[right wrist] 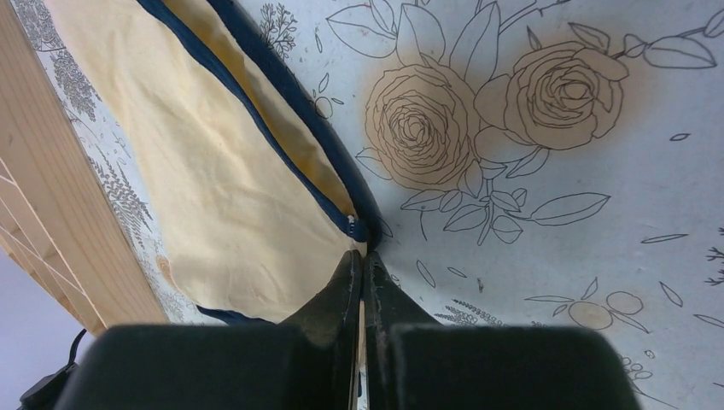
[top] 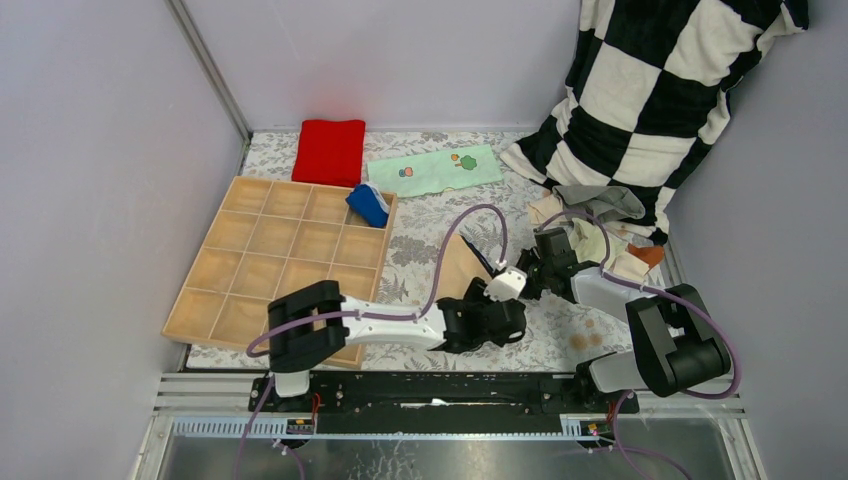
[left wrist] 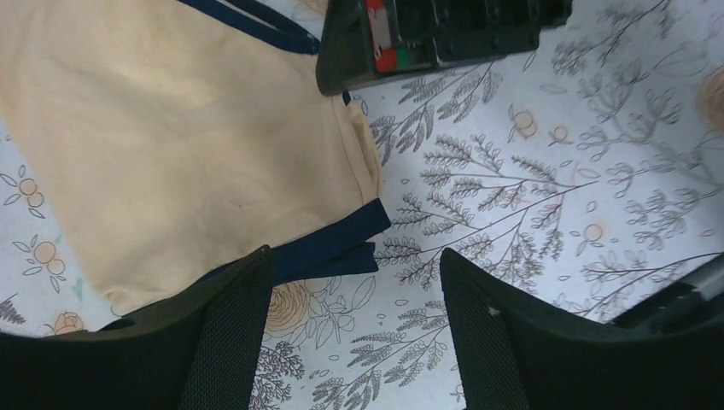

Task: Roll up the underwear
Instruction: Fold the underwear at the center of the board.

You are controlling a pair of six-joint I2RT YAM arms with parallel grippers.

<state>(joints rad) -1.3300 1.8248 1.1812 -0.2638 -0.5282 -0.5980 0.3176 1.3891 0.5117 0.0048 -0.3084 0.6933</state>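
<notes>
Pale lilac walls [top: 100,150] rise well beyond and either side of the left pincer [left wrist: 357,256]; under it, a flower-printed counter [left wrist: 529,171]; light is even and soft.

Tan underwear [top: 458,268] partly hidden by left arm [top: 390,325]; underwear pile [top: 590,205] half covered by right arm [top: 600,290]; checkered cloth [top: 650,90] cropped

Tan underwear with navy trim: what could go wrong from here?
The right tool seems shut on just the trimmed corner of the tan fabric underwear with navy trim, so it may slip out. The open left tool holds nothing yet, so pulling now could bunch or skew the cloth.
</notes>
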